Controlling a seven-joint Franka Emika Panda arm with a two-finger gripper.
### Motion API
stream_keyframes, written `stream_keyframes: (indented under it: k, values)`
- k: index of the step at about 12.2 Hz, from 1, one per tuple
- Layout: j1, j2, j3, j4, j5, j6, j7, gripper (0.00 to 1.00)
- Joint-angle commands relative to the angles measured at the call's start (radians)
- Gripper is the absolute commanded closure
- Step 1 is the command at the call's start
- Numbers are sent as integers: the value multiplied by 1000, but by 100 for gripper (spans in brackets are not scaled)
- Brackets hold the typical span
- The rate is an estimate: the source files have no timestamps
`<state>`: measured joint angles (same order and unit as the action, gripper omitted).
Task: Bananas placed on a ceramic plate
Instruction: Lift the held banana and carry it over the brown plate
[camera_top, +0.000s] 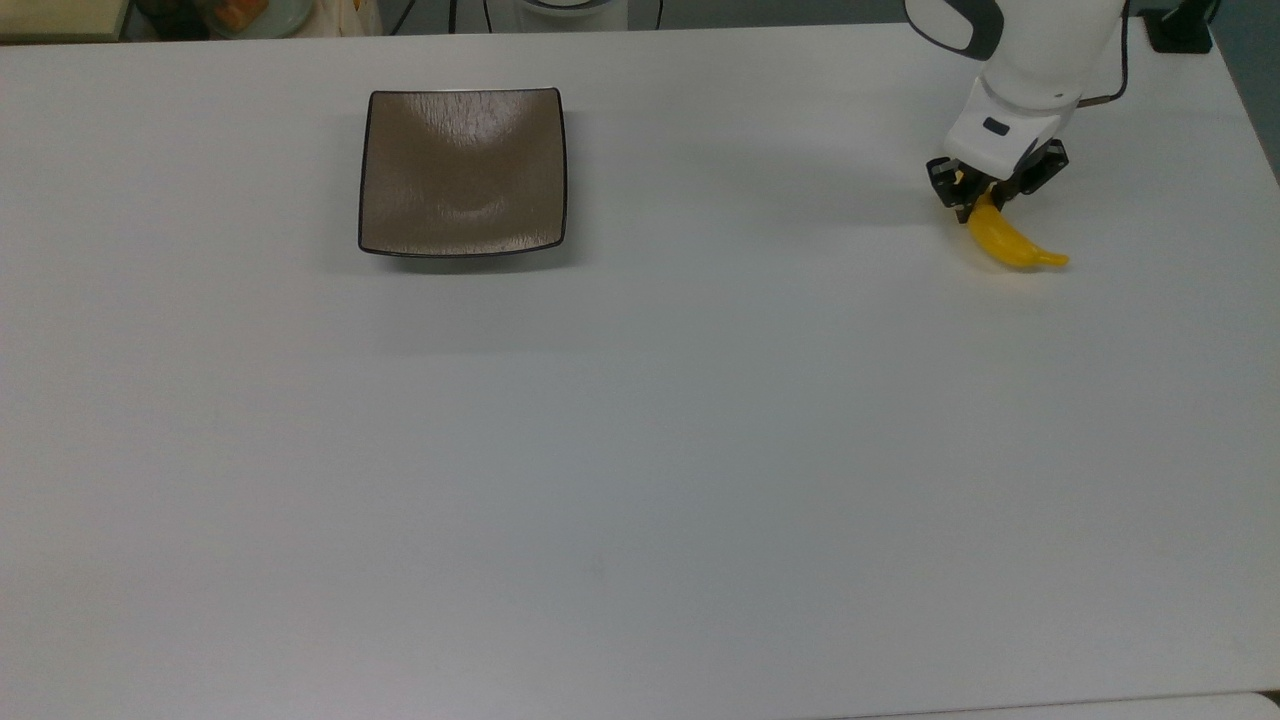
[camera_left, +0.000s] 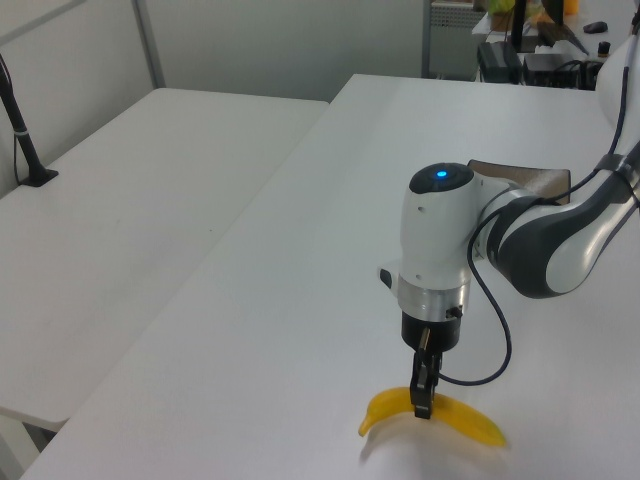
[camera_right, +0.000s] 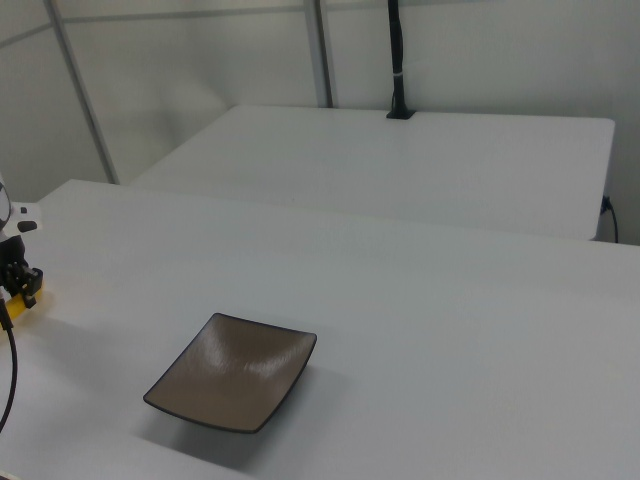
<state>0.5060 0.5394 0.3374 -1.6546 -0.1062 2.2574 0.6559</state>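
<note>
The yellow banana (camera_top: 1008, 246) is at the top view's far right, and my gripper (camera_top: 986, 196) is shut on its upper half from above. In the left view the banana (camera_left: 472, 424) hangs just off the white table (camera_top: 640, 450) with a shadow under it, the fingers (camera_left: 422, 398) pinching its middle. In the right view a bit of the banana (camera_right: 24, 303) shows under the gripper (camera_right: 18, 284) at the left edge. The square brown ceramic plate (camera_top: 463, 170) sits empty, far to the top view's left of the banana. The same plate (camera_right: 235, 372) lies low in the right view.
A second white table (camera_left: 130, 230) stands beside this one, with a black post (camera_left: 22, 130) on it. Clutter sits beyond the table's far edge (camera_top: 250, 15). A black cable (camera_left: 495, 340) loops from the wrist.
</note>
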Motion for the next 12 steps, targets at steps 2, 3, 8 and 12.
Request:
stream_keyframes:
  k: [2, 3, 8, 12]
  values:
    - [-30, -42, -3, 12, -98, -13, -12, 83]
    - [-56, -61, -4, 12, -98, -59, -42, 83]
    - [-210, -179, -20, 10, -76, -372, -390, 81]
    - [-309, -280, -61, 9, -78, -577, -696, 81]
